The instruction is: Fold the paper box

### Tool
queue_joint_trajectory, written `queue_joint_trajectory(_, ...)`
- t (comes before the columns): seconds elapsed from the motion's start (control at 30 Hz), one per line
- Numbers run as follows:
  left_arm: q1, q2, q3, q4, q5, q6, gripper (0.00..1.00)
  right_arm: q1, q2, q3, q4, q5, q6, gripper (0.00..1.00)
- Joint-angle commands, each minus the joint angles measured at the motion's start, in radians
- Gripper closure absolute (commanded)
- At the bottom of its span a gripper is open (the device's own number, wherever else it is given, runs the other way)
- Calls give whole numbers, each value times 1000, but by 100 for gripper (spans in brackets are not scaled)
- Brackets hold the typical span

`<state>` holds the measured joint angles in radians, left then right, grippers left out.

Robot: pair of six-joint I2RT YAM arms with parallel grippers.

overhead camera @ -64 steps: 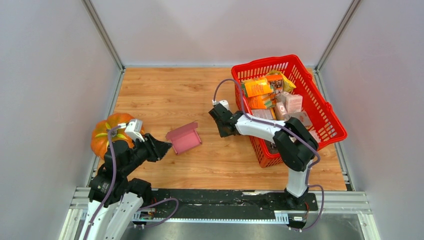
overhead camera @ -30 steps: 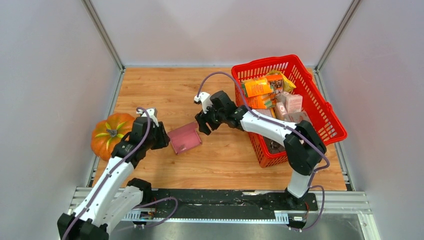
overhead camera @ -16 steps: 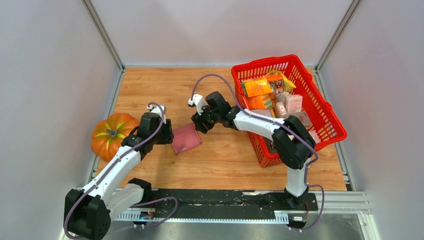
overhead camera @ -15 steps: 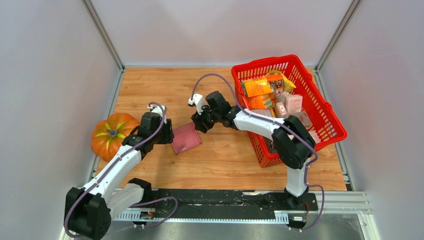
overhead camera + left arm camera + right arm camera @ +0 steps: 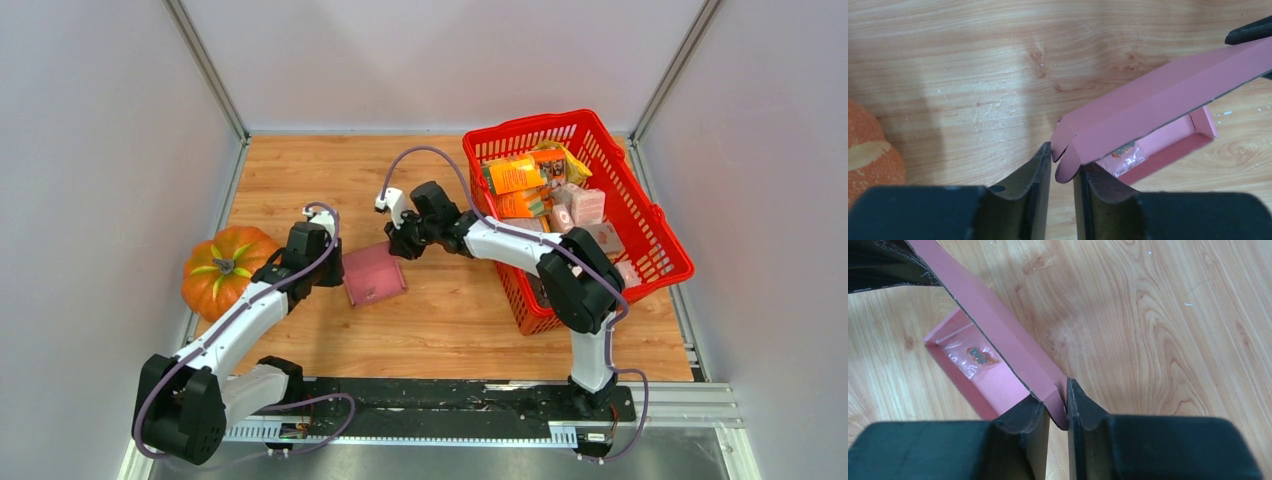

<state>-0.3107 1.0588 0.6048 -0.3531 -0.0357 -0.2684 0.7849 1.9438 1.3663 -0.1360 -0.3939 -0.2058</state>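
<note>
The pink paper box (image 5: 373,276) lies on the wooden table between my two grippers. Its lid flap (image 5: 1158,97) is held slanting above the open tray (image 5: 993,385). A small clear bag (image 5: 975,355) with something orange lies in the tray. My left gripper (image 5: 333,266) is at the box's left end. Its jaws (image 5: 1062,167) are nearly closed around the lid's rounded corner tab. My right gripper (image 5: 396,245) is at the far right corner. Its jaws (image 5: 1058,412) pinch the lid's other corner tab.
An orange pumpkin (image 5: 220,270) sits at the left edge behind my left arm, and shows in the left wrist view (image 5: 868,160). A red basket (image 5: 530,123) full of groceries stands at the back right, close to my right arm.
Both arms reached in to the box, the left from beside the pumpkin, the right from the basket. The lid, which stood open, now slants above the open tray, held at both ends.
</note>
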Motion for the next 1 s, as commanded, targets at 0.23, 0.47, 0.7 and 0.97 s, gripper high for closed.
queue_joint_trajectory(0.23, -8, 36, 49, 80, -33, -52, 88, 23, -88, -84, 188, 211, 193, 100)
queue_joint_trajectory(0.47, -42, 108, 79, 157, -102, -155, 100, 63, -75, -47, 142, 479, 406, 100)
queue_joint_trajectory(0.7, -97, 164, 72, 235, -191, -210, 100, 134, -91, -82, 171, 783, 567, 100)
queue_joint_trajectory(0.97, -165, 156, 23, 308, -285, -215, 100, 197, -118, -196, 291, 958, 674, 100)
